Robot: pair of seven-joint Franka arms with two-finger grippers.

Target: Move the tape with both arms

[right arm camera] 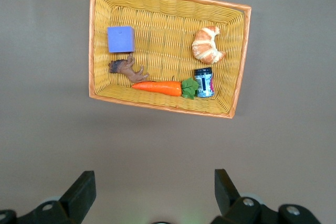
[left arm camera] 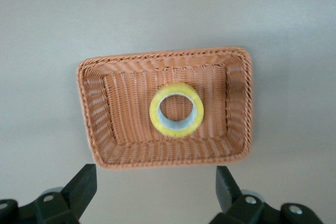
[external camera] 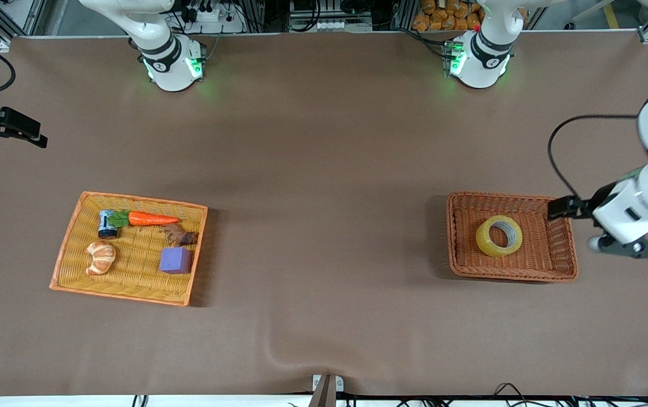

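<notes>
The yellow tape roll [external camera: 499,236] lies flat in a brown wicker basket [external camera: 507,276] toward the left arm's end of the table. In the left wrist view the tape [left arm camera: 176,109] sits in the middle of the basket [left arm camera: 168,161]. My left gripper [external camera: 562,208] is up in the air over the basket's rim at the left arm's end. It is open and empty [left arm camera: 156,182]. My right gripper [external camera: 30,133] hangs high at the right arm's end of the table, open and empty [right arm camera: 153,184], apart from everything.
A yellow wicker tray [external camera: 120,295] toward the right arm's end holds a carrot toy [external camera: 151,219], a croissant toy [external camera: 100,257], a purple cube [external camera: 175,260], a small jar [external camera: 107,224] and a brown toy animal [external camera: 179,234]. The right wrist view shows this tray [right arm camera: 157,104].
</notes>
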